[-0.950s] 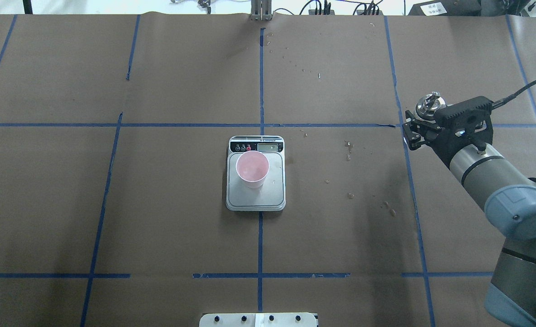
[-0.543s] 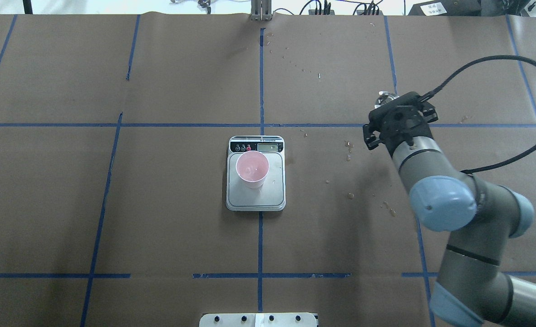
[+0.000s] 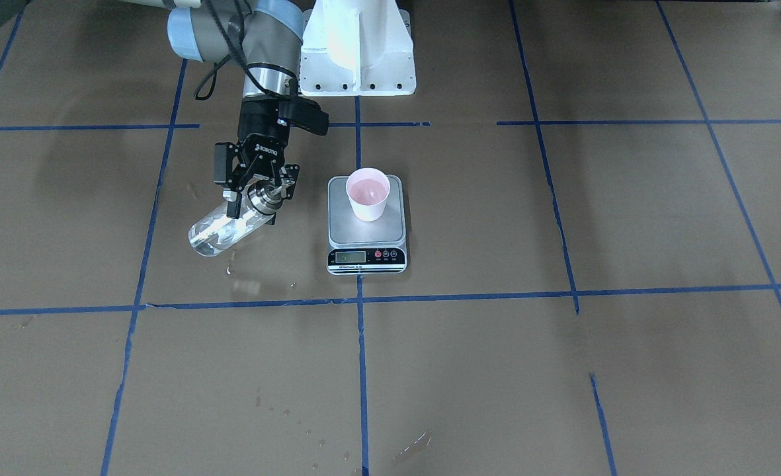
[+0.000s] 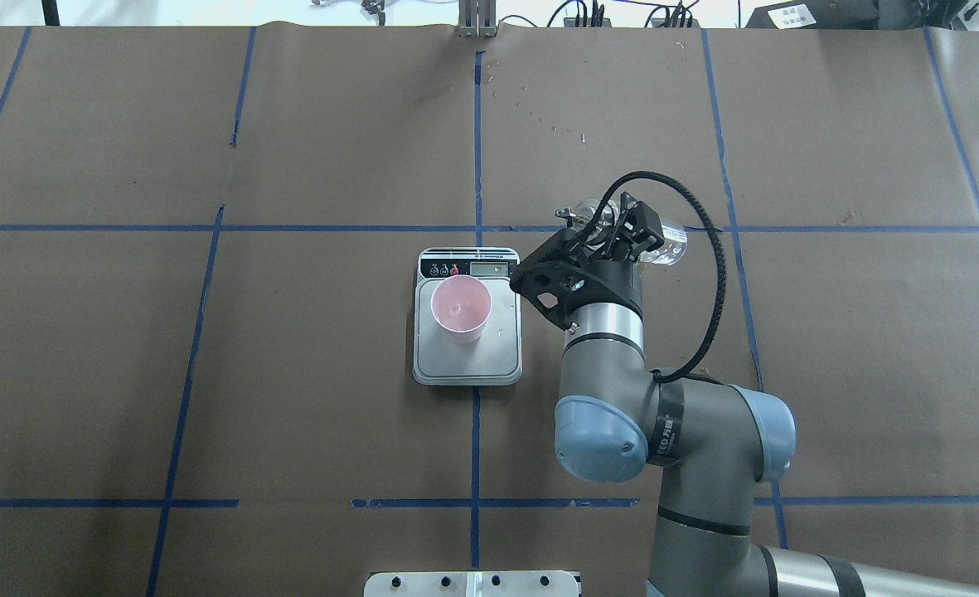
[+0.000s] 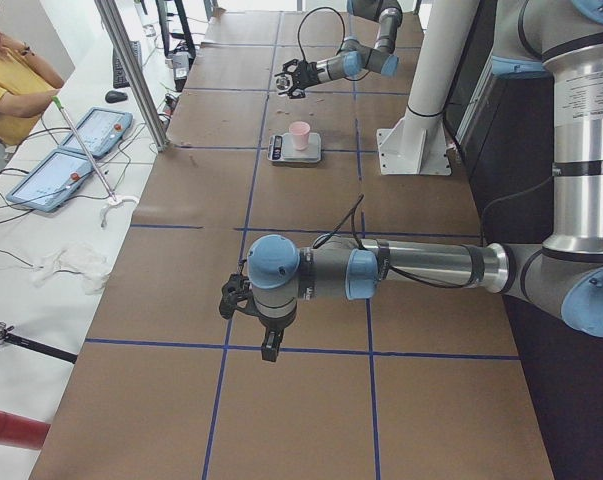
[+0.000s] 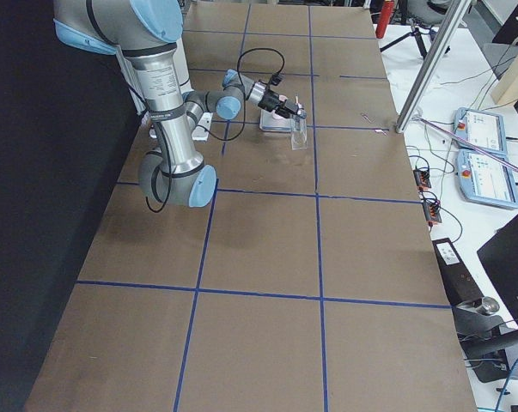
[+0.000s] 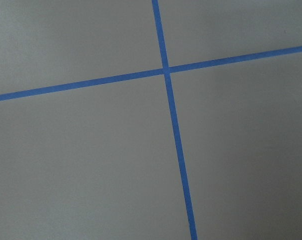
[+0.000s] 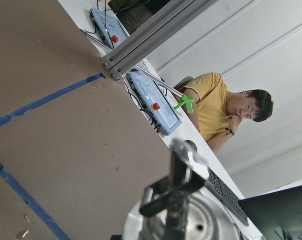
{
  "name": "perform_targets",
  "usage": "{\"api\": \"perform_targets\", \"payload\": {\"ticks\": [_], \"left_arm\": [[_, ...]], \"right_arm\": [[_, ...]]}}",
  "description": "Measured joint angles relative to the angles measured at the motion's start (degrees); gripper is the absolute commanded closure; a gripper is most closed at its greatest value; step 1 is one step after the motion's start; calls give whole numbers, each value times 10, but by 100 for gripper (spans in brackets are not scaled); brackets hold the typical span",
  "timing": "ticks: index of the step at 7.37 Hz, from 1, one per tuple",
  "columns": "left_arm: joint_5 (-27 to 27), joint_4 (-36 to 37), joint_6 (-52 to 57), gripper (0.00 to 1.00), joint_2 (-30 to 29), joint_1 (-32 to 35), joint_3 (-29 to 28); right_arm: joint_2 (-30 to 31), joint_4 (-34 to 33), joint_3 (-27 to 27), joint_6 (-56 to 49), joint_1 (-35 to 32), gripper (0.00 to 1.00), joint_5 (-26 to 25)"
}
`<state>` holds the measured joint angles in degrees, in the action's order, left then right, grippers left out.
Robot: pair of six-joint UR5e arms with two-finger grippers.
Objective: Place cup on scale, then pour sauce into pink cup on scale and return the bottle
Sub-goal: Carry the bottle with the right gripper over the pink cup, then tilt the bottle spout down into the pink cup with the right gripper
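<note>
The pink cup (image 3: 368, 193) stands upright on the steel scale (image 3: 366, 231), toward its rear half; both also show in the overhead view, the cup (image 4: 460, 308) on the scale (image 4: 468, 362). My right gripper (image 3: 258, 190) is shut on the neck of the clear glass bottle (image 3: 221, 231). It holds the bottle partly tilted above the table, metal cap toward the scale, about a hand's width beside it. Clear sauce glints inside. In the overhead view the bottle (image 4: 665, 243) sticks out past the wrist. The cap and spout (image 8: 181, 200) show at the bottom of the right wrist view. My left gripper (image 5: 264, 340) shows only in the exterior left view, far from the scale; it is open.
Droplets (image 4: 638, 356) spot the brown paper right of the scale. The robot's white pedestal (image 3: 357, 53) stands behind the scale. A seated operator (image 5: 11, 80) and an aluminium post (image 5: 131, 70) are at the table's far side. Blue tape lines (image 7: 166, 70) cross the paper.
My right arm has swung left from the table's right side to just beside the scale, carrying the bottle. The bottle has gone from upright to partly tilted. Cup and scale have not moved.
</note>
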<state>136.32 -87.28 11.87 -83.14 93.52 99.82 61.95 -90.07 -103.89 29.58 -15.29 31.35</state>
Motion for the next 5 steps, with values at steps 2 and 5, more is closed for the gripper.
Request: {"api": "perform_targets", "payload": {"ticks": [2, 5], "left_arm": [[0, 0, 0, 0, 0, 0, 0], [0, 0, 0, 0, 0, 0, -1]], "right_arm": [[-23, -64, 21, -61, 16, 100, -56], [-52, -107, 38, -163, 25, 100, -110]]}}
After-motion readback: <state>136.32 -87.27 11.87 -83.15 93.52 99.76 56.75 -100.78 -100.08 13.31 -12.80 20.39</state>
